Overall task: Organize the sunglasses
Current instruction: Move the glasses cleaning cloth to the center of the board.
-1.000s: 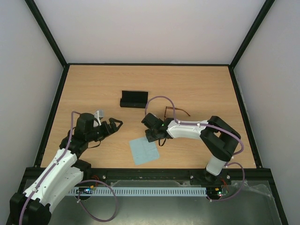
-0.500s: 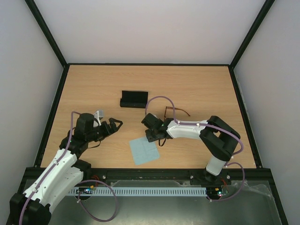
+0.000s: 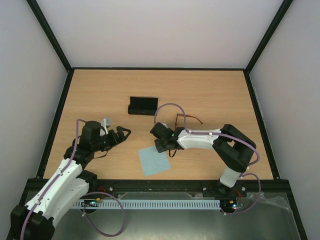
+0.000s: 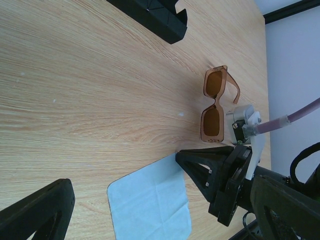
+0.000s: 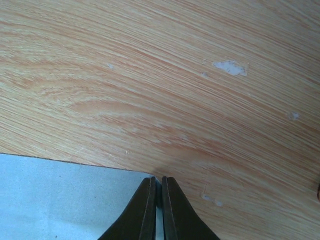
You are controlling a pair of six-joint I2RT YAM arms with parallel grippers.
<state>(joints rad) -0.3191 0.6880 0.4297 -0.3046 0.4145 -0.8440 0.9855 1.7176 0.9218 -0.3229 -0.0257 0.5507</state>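
The sunglasses (image 3: 187, 119), thin brown frame, lie flat on the table right of centre, behind my right forearm; they also show in the left wrist view (image 4: 216, 105) with temple arms unfolded. My right gripper (image 3: 160, 147) is down at the far right corner of the light blue cloth (image 3: 154, 160). In the right wrist view its fingers (image 5: 145, 210) are pressed together with the corner of the cloth (image 5: 65, 200) between them. My left gripper (image 3: 124, 133) is open and empty, low over the table left of the cloth, pointing right.
A black oblong case (image 3: 142, 106) stands open behind the centre, also seen in the left wrist view (image 4: 150, 15). A black frame rims the table (image 3: 100, 90). The right arm's purple cable arches over the sunglasses.
My right gripper has shifted slightly left and nearer, onto the cloth's corner. The left arm, sunglasses and case have not moved.
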